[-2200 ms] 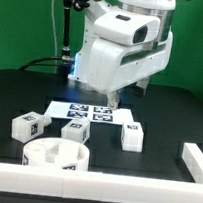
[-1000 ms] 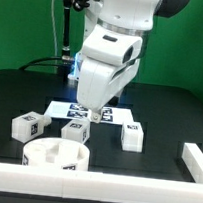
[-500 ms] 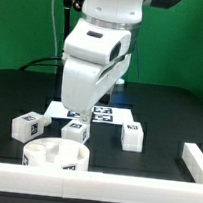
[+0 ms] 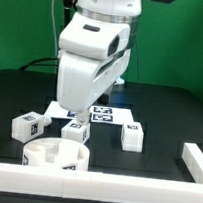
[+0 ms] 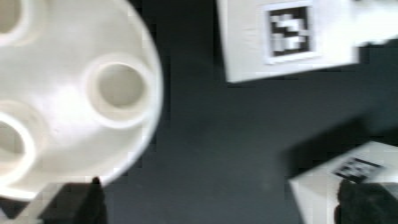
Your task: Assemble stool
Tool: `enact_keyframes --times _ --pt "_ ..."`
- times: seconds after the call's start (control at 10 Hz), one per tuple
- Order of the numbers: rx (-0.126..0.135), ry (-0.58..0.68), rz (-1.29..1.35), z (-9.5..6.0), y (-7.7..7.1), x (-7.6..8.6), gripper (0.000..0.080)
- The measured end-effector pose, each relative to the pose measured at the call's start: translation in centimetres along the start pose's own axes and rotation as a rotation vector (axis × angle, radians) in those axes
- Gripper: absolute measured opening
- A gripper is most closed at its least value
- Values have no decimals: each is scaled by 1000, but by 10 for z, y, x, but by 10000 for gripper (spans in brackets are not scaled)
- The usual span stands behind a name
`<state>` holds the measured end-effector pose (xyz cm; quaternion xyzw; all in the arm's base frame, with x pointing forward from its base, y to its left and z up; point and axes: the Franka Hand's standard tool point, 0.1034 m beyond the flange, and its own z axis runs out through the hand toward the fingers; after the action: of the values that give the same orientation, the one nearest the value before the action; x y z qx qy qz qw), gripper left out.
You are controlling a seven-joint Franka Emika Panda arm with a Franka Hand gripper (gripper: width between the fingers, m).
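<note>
The round white seat (image 4: 56,155) with its sockets lies at the front left of the exterior view. Three white block legs with tags stand behind it: one at the left (image 4: 27,126), one in the middle (image 4: 77,130), one at the right (image 4: 132,136). My gripper (image 4: 75,115) hangs just above and in front of the middle leg. In the wrist view the gripper (image 5: 217,205) is open and empty over the dark table. There the seat (image 5: 63,90) is on one side, one leg (image 5: 294,35) is farther off, and another leg (image 5: 347,170) is by one fingertip (image 5: 365,198).
The marker board (image 4: 100,113) lies flat behind the legs, partly hidden by the arm. White border rails run along the front (image 4: 102,180) and at the exterior view's right (image 4: 194,159). A black stand with cables rises at the back left (image 4: 68,36).
The arm has swung toward the exterior view's left and come forward, from over the marker board to above the middle leg. The parts have not moved.
</note>
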<state>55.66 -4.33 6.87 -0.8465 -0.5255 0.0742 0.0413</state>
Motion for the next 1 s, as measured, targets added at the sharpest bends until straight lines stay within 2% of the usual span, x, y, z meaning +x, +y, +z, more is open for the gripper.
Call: enact_keyframes --times 0.1,0.2,0.6,0.7,0.8,1.0 --pt "8 9 69 0 9 -4 650" --pt "-1 12 83 -2 17 -3 650" --pt "0 11 82 0 16 -3 650" --pt "-22 20 89 9 22 -6 650" --pt "-22 19 95 21 25 -11 650" --pt "-16 17 96 31 25 -12 650"
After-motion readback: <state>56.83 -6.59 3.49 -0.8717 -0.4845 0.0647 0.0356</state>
